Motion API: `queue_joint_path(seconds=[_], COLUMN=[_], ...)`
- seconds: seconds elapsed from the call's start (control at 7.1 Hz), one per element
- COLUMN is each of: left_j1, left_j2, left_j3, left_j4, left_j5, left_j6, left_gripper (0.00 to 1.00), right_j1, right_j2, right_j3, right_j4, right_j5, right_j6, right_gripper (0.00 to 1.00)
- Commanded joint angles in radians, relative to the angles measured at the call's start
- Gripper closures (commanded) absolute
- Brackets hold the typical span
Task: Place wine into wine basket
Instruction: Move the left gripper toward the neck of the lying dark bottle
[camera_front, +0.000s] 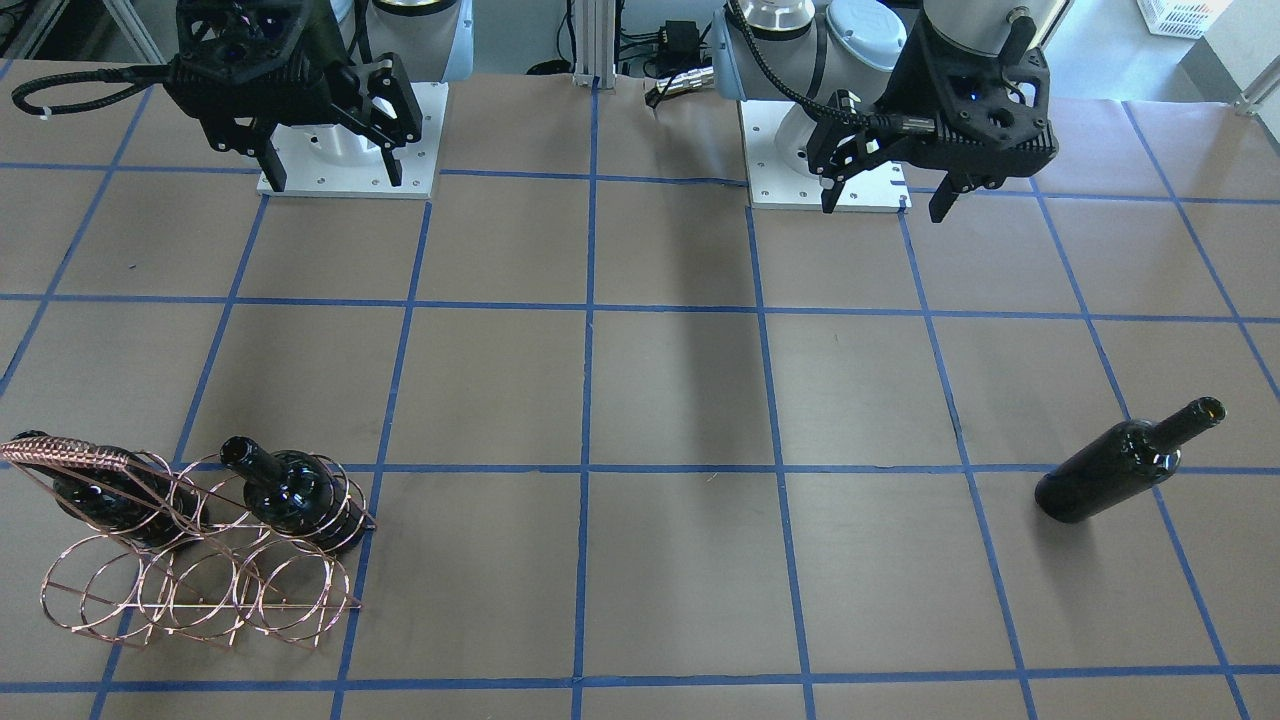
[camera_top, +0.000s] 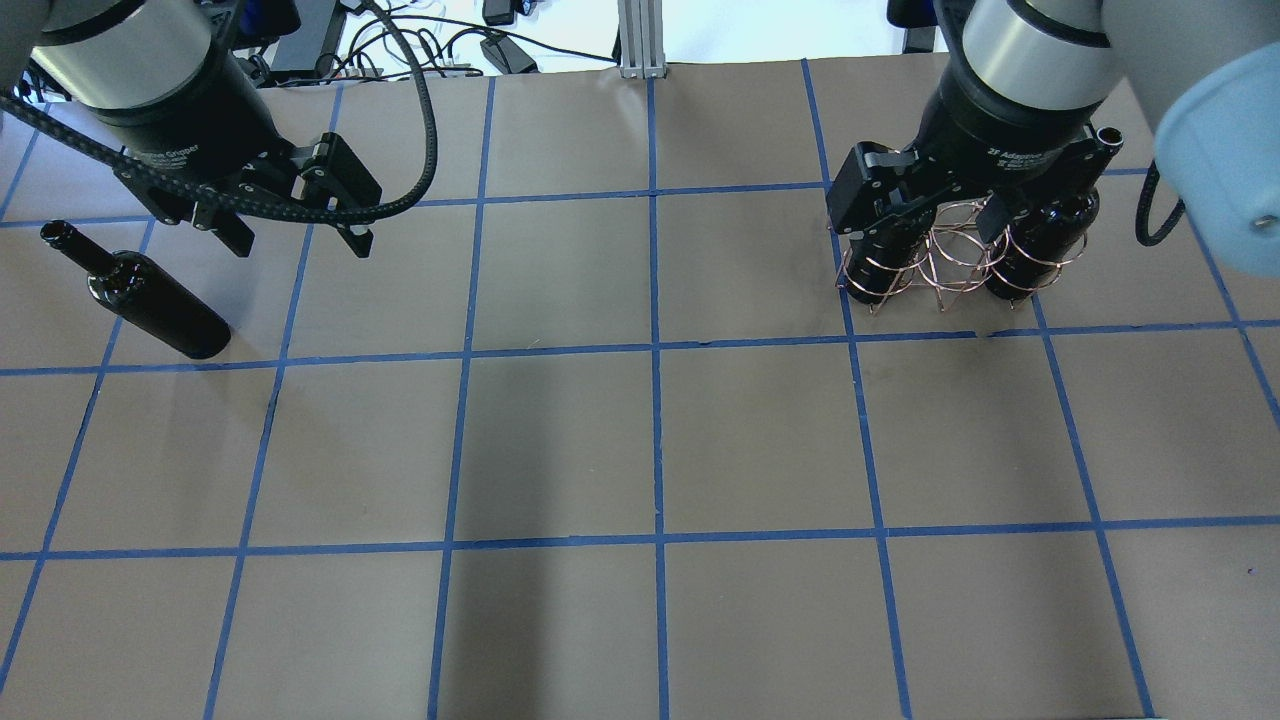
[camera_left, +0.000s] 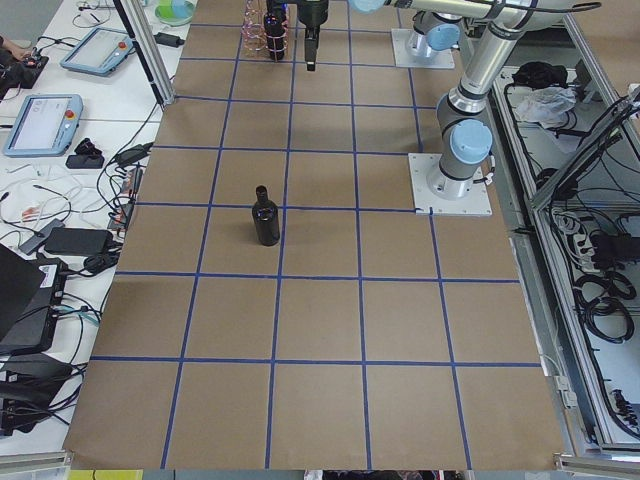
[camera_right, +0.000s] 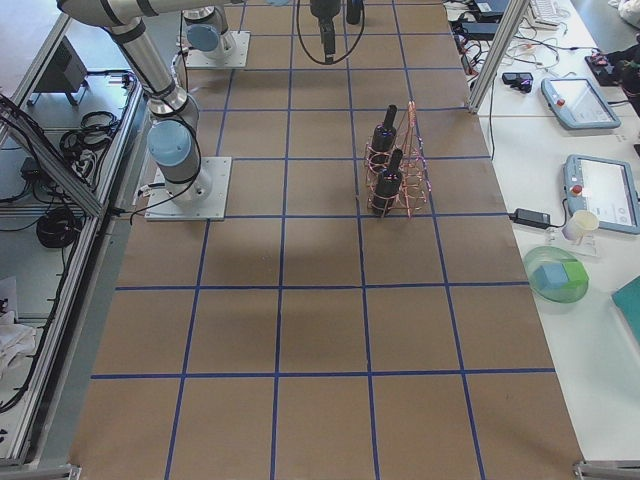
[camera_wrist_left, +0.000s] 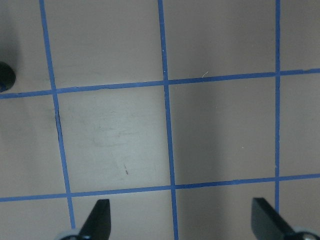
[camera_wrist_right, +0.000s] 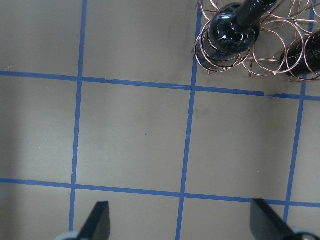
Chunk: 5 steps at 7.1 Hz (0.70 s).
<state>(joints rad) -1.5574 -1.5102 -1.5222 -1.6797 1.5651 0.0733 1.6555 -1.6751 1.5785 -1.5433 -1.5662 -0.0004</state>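
The bench (camera_front: 660, 400), brown paper squared off in blue tape, carries its load at the two ends. At the robot's right end stands the wine basket (camera_front: 200, 590), with two dark bottles (camera_front: 290, 495) neck-up in its outer hoops and no bottle in the hoops between them. The right hand (camera_front: 335, 182) hangs near it, spread wide and holding nothing. The left hand (camera_top: 300, 245) is just as wide and empty, over bare bench at the other end. The wine (camera_top: 150, 300) yet to go in stands upright by itself to the outer side of that left hand, long axis vertical, well apart from the basket. I'd say the left arm is plainly nearer, and would need to take the glass from the side.
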Motion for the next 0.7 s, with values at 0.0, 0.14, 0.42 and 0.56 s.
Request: queue_joint_path(seconds=[0.0, 0.14, 0.42, 0.56], left_j1=[0.01, 0.035, 0.208, 0.314], left_j2=[-0.004, -0.004, -0.007, -0.016], left_j3=[-0.009, -0.009, -0.006, 0.003], left_j4=[0.003, 0.005, -0.006, 0.0], left_j5=[0.0, -0.003, -0.002, -0.005], left_j6=[0.002, 0.037, 0.276, 0.361], left_gripper=[0.0, 0.0, 0.0, 0.0], right_j1=[0.001, 0.001, 0.001, 0.0], right_j2=[-0.002, 0.0, 0.0, 0.0], right_j3=[0.0, 0.0, 0.0, 0.0], right_j4=[0.002, 0.002, 0.0, 0.0], right_j5=[0.0, 0.0, 0.0, 0.0], right_j6=[0.037, 0.037, 0.037, 0.037], right_gripper=[0.0, 0.0, 0.0, 0.0])
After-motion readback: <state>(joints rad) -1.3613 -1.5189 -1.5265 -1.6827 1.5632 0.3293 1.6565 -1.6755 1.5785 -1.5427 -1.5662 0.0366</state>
